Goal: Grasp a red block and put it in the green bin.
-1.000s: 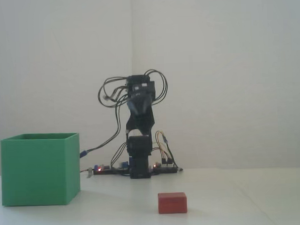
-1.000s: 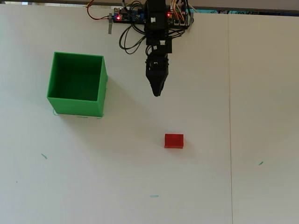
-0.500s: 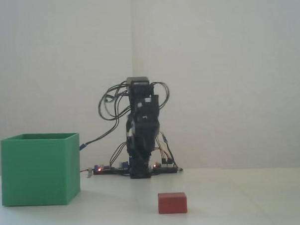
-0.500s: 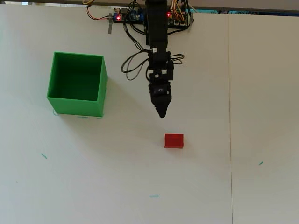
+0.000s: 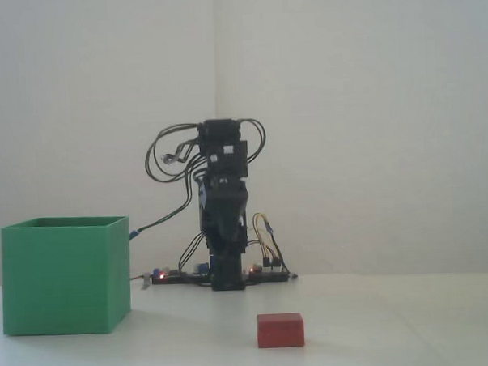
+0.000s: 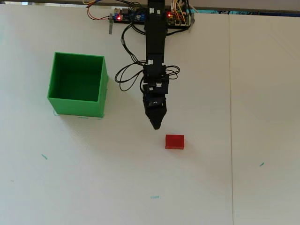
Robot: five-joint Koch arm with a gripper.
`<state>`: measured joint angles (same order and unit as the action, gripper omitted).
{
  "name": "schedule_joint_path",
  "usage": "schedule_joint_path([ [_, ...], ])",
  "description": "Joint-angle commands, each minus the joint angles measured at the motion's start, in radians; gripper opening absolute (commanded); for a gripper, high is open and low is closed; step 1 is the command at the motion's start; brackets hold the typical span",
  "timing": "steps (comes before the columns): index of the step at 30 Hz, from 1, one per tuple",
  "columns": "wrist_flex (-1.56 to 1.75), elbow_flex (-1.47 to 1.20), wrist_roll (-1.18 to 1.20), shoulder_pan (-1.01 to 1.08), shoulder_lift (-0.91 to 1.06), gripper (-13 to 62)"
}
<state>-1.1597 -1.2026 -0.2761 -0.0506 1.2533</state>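
The red block (image 6: 174, 141) lies flat on the white table, low and right of centre in the overhead view; in the fixed view it sits in the foreground (image 5: 280, 330). The green bin (image 6: 77, 105) stands open-topped at the left, seen side-on in the fixed view (image 5: 66, 276); what shows of its inside from above is bare. My gripper (image 6: 156, 125) tapers to one dark point with no gap showing, holding nothing. Its tip hovers a short way up and left of the block, apart from it. In the fixed view the black arm (image 5: 222, 200) faces the camera and its jaws are not resolved.
The arm's base and a controller board (image 6: 140, 16) with lit red LEDs and looping cables sit at the table's far edge. A seam (image 6: 230, 117) runs down the table at the right. Small teal marks (image 6: 154, 197) dot the surface.
The arm has stretched out from its base, carrying the gripper tip down the overhead view toward the red block. Block and bin have not moved.
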Motion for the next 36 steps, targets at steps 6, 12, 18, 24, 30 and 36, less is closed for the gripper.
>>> schedule_joint_path([
  [6,-0.025,0.055,0.002,-0.003,-0.103,34.7],
  [12,-0.095,0.094,0.060,-0.080,-0.135,34.9],
  [18,-0.143,0.112,0.264,-0.156,-0.135,35.5],
  [24,-0.140,0.222,0.287,-0.144,-0.199,35.4],
  [30,-0.328,0.604,0.284,-0.100,-0.342,35.3],
  [36,-0.376,0.716,0.270,-0.084,-0.422,35.3],
])
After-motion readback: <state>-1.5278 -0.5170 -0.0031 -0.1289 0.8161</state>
